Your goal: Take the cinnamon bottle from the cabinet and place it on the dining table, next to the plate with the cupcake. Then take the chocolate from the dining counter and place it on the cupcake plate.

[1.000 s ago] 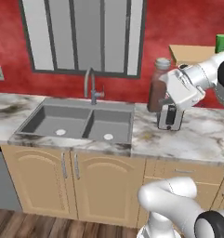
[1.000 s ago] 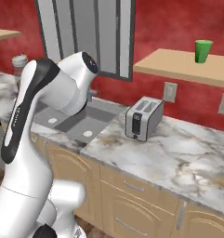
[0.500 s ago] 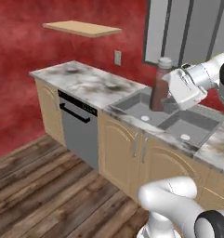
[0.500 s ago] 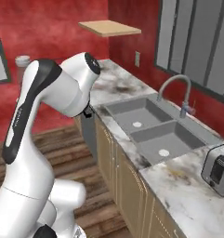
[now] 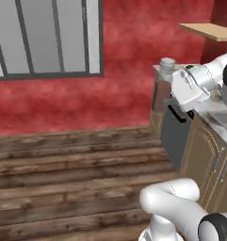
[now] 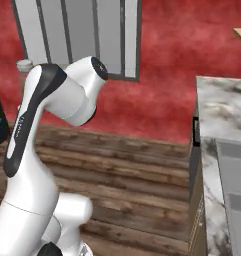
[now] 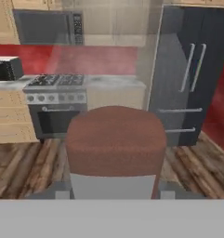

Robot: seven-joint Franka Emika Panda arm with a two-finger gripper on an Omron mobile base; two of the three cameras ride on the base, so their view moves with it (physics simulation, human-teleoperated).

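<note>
The robot's gripper (image 5: 167,96) was clamped around the cinnamon bottle (image 5: 163,84), a slim bottle of reddish-brown powder with a grey cap, carried upright in the air over the wooden floor (image 5: 63,174). In the hand view the bottle (image 7: 114,148) sat close against the camera. The carrying step appeared underway; next, the base would need to reach the marble island and set the bottle beside the cupcake plate.

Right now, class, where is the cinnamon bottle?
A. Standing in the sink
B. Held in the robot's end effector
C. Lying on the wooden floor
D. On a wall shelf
B: the cinnamon bottle stands upright, clamped in the end effector, well above the wooden floor.
</note>
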